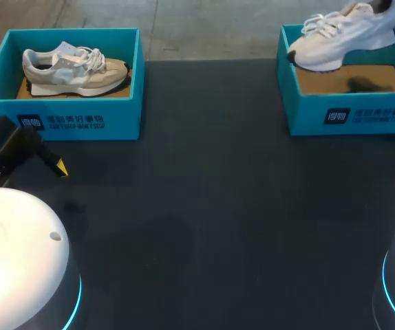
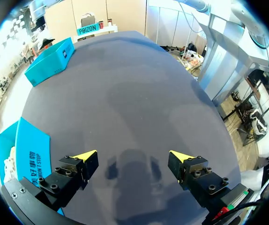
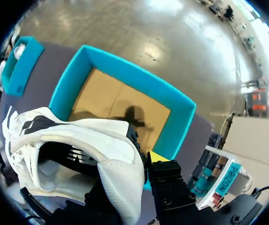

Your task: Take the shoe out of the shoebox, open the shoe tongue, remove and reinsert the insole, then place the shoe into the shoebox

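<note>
1. Nearest, at the near-left corner: the white base (image 1: 12,254) of my left arm.
2. My left gripper (image 2: 133,159) hovers low over the bare dark table (image 2: 139,84), just in front of the left shoebox (image 1: 73,117). The fingers are spread wide, with nothing between them and nothing touched. Judgement: it is parked clear of the work.
3. The left shoebox, far left, holds a beige shoe (image 1: 73,69) resting on its sole, untouched.
4. My right gripper (image 3: 141,161) is at the far right, above the right shoebox (image 1: 349,110), and grips the heel of the white shoe (image 1: 342,34). One yellow-tipped finger (image 3: 159,157) presses the outside of the heel collar. The other is hidden by the collar; I judge it to be inside the shoe.
5. The white shoe hangs in the air over its box, toe lower than heel, sole clear of the cardboard floor. Judgement: a heel grip leaves laces and tongue free.
6. Step in hand: putting the shoe back into its box. Tongue and insole have already been handled
</note>
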You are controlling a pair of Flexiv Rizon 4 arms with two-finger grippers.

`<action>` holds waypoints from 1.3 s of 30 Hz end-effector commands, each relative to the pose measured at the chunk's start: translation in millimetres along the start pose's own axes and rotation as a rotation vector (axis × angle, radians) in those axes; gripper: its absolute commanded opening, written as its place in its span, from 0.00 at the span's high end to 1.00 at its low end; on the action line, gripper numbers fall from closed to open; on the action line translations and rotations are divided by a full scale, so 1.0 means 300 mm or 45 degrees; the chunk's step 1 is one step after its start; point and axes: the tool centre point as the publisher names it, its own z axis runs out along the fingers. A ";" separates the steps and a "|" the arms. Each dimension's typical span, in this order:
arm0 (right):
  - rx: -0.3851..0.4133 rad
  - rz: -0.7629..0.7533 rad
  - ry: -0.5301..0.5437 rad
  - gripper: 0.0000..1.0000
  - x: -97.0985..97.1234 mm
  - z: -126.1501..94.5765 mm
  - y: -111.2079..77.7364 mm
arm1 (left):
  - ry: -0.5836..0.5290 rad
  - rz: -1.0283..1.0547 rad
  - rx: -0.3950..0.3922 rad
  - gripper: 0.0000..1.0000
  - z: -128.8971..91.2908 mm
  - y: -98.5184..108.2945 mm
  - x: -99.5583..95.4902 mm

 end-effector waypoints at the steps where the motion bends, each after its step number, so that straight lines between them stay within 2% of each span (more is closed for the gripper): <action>1: 0.027 0.135 -0.013 1.00 0.006 0.002 -0.049 | -0.001 0.000 -0.003 0.00 -0.001 -0.001 0.003; 2: 0.059 0.180 -0.010 1.00 0.005 0.005 -0.061 | -0.001 0.000 -0.003 0.00 -0.001 -0.001 0.003; 22: 0.059 0.180 -0.010 1.00 0.005 0.005 -0.061 | -0.001 0.000 -0.003 0.00 -0.001 -0.001 0.003; 29: 0.068 0.375 0.000 1.00 -0.063 0.055 -0.117 | -0.001 0.000 -0.003 0.00 -0.001 -0.001 0.003; 39: 0.094 0.495 -0.008 1.00 -0.090 0.121 -0.163 | -0.001 0.000 -0.003 0.00 -0.001 -0.001 0.003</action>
